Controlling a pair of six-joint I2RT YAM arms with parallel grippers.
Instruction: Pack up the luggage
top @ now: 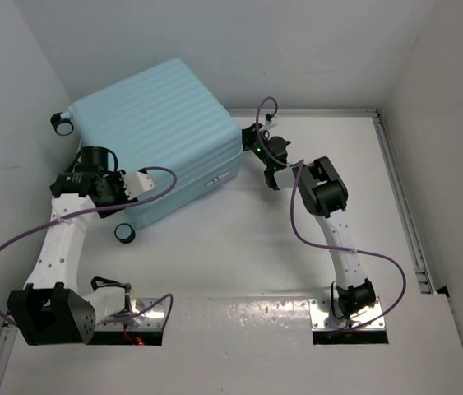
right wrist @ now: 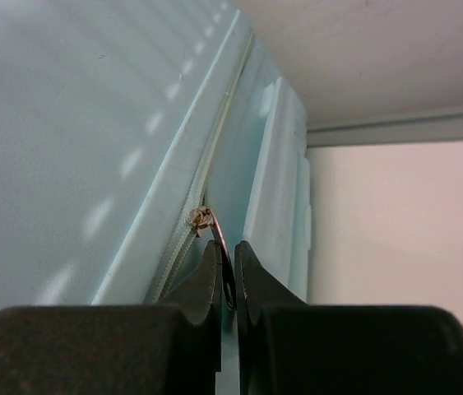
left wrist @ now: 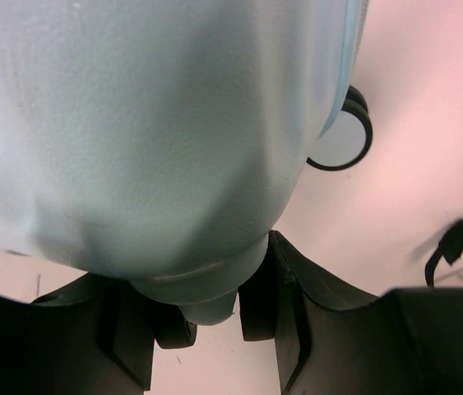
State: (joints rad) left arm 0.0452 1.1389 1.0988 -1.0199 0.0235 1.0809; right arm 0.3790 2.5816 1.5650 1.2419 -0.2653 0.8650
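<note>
Lying closed at the far left corner of the white table [top: 239, 263], the large pale-blue ribbed hard-shell suitcase [top: 165, 123] turned its zipped seam toward the right gripper [right wrist: 224, 255], which pinched the small metal zipper pull [right wrist: 217, 240], seemingly to run the zip. The left gripper [left wrist: 215, 317] straddled a rounded shell corner, probably to brace it; whether it actually clamped could not be told.

Left arm [top: 58, 247]: rises from its base toward 12 o'clock, wrist bent toward 1 o'clock.
Left gripper [left wrist: 215, 319]: jaws part-way apart, astride a corner of the luggage [left wrist: 132, 123] (whether they press it cannot be told).
Right arm [top: 342, 247]: leans toward 11 o'clock, forearm folded toward 10 o'clock.
Right gripper [right wrist: 227, 265]: fingers pinched together on the zipper pull [right wrist: 217, 239].
</note>
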